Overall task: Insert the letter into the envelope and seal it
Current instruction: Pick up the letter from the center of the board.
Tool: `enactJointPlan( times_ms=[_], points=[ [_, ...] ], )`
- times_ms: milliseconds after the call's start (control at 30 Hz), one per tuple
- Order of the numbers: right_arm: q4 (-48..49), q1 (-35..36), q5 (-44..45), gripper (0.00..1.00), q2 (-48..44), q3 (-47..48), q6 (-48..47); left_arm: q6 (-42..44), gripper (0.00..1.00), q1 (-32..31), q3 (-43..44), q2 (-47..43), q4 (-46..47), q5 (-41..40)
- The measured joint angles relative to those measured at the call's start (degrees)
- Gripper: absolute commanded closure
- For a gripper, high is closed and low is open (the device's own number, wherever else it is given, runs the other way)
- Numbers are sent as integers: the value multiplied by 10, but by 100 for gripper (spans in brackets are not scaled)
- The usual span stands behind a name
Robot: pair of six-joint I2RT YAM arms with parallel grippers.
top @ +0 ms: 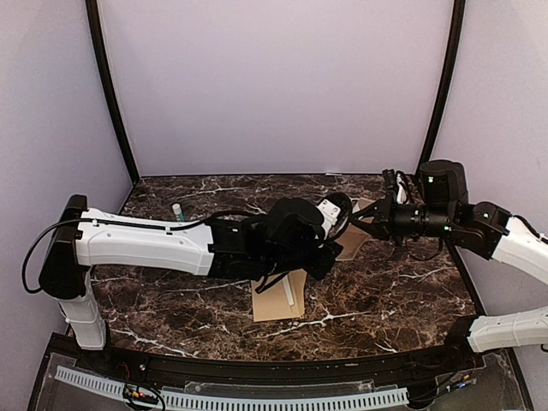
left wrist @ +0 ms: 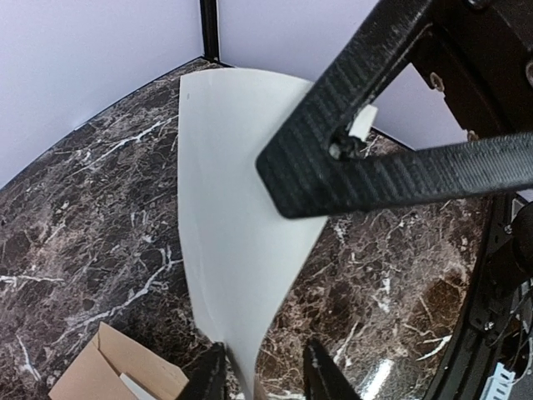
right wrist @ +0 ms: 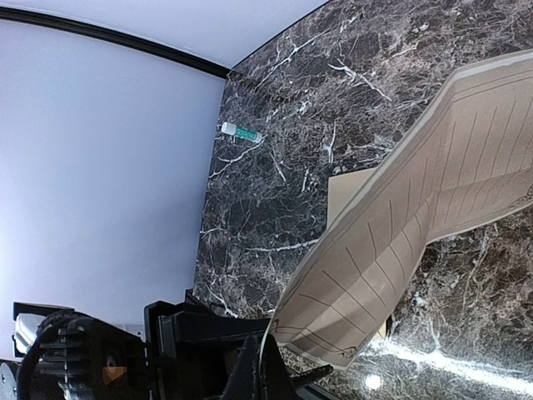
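The letter (top: pixel 354 241) hangs in the air between my two grippers, right of the table's middle. In the right wrist view its bordered, lined side (right wrist: pixel 416 225) twists down to my right gripper (right wrist: pixel 268 372), which is shut on one edge. In the left wrist view its plain pale back (left wrist: pixel 237 217) runs from the right gripper (left wrist: pixel 346 148) down between the fingers of my left gripper (left wrist: pixel 265 377). Those fingers stand apart, with the paper beside the left one. The brown envelope (top: pixel 278 300) lies flat on the table below the left arm. It also shows in the left wrist view (left wrist: pixel 92 375) and the right wrist view (right wrist: pixel 354 193).
A small glue stick (top: pixel 177 211) with a green label lies near the back left; it also shows in the right wrist view (right wrist: pixel 241 132). The dark marble table (top: pixel 385 291) is bounded by lilac walls and black corner posts (top: pixel 111 94).
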Motion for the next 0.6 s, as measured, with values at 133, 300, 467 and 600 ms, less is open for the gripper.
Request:
enactJointPlan(
  times_ms=[133, 300, 467, 600],
  points=[
    [0, 0, 0, 100, 4, 1, 0, 7, 94, -3, 0, 2, -7, -28],
    [0, 0, 1, 93, 11, 5, 0, 16, 100, -4, 0, 2, -7, -49],
    [-1, 0, 7, 52, 8, 6, 1, 10, 100, -6, 2, 2, -12, -48],
    [-15, 2, 20, 38, 7, 22, -7, -12, 100, -5, 5, -1, -28, -29]
  ],
)
